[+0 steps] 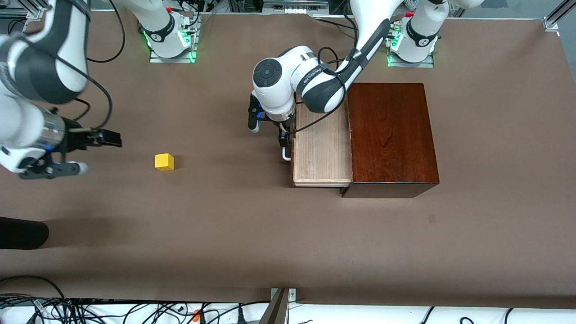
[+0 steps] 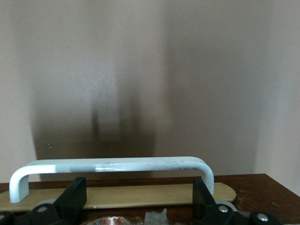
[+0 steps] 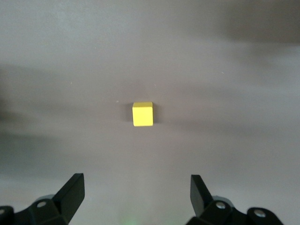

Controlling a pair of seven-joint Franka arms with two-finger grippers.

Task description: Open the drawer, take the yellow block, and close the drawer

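My left gripper (image 1: 285, 143) has its fingers (image 2: 72, 199) spread on the drawer side of the white bar handle (image 2: 112, 165), not pinching it, at the front of the drawer (image 1: 321, 150). The drawer stands pulled out of the dark wooden box (image 1: 390, 135), with its pale interior showing. My right gripper (image 1: 92, 150) hangs with fingers (image 3: 71, 192) spread above the brown table (image 1: 225, 225), toward the right arm's end from the drawer. The yellow block (image 1: 164, 162) lies on the table between this gripper and the drawer, apart from both.

Left tool (image 1: 284, 145) lower, right tool (image 1: 92, 150) high, fingers spread wide.
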